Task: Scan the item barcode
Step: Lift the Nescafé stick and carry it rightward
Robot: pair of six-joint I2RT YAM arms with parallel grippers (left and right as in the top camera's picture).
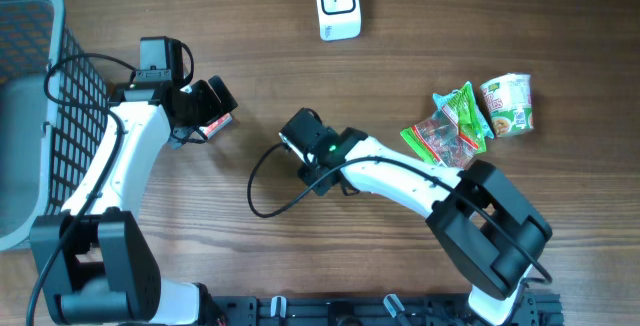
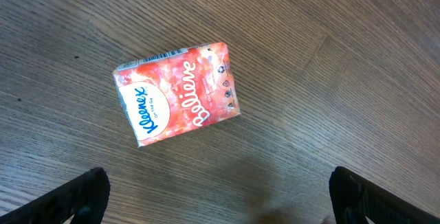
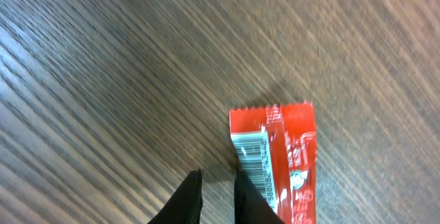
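left gripper (image 2: 223, 203): spread wide above flat rectangular Kleenex pack (image 2: 177, 93) | right gripper (image 3: 214, 198): black fingers slightly parted, nothing between, at edge of glossy red crimped wrapper (image 3: 278, 159), barcode up, on grained wood table (image 3: 103, 80)

Basket (image 1: 30, 26) far left, scanner (image 1: 337, 4) behind centre, snack packets (image 1: 460, 126) right.

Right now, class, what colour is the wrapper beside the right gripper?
Red wrapper, white barcode patch; right wrist view.
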